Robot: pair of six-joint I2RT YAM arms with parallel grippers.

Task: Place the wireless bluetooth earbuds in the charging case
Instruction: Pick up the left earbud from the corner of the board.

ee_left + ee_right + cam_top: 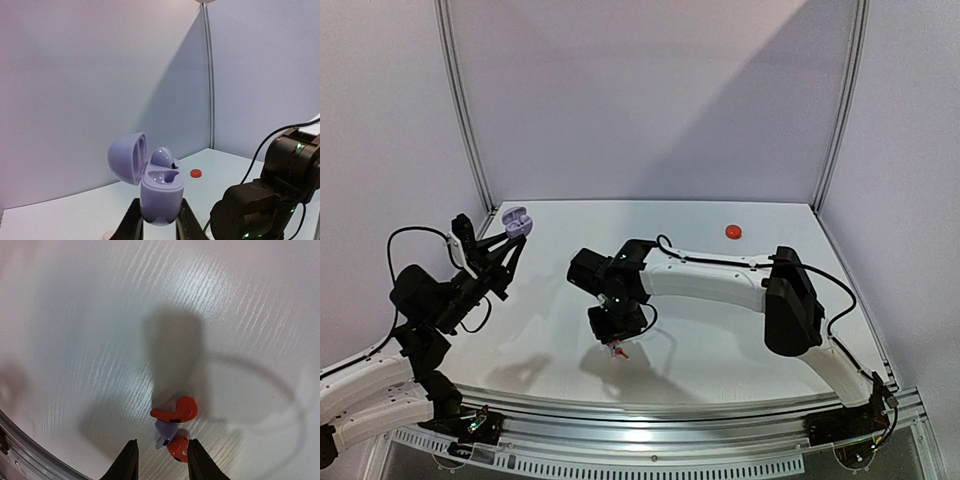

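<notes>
The case (161,192) is clamped in the left gripper (159,206), held up off the table (75,315) at far left. Its lid (125,159) is flipped open and one bud is already seated (162,156). The right gripper (161,445) is parted with nothing pinched, low over a little pile near the front edge: a lavender bud (163,432) wedged between two red buds (176,411).

The lavender one is probably what's wanted for this case. It should be pinched on its own, with the reds not dragged along, and the fingers narrowed gently so it isn't flicked away.

Whether the nearer red bud is touched by a finger (197,462) can't be told. The free socket is barely made out beside the seated bud. No white buds are seen, and the red blob (733,231) far right is too small to be named.
</notes>
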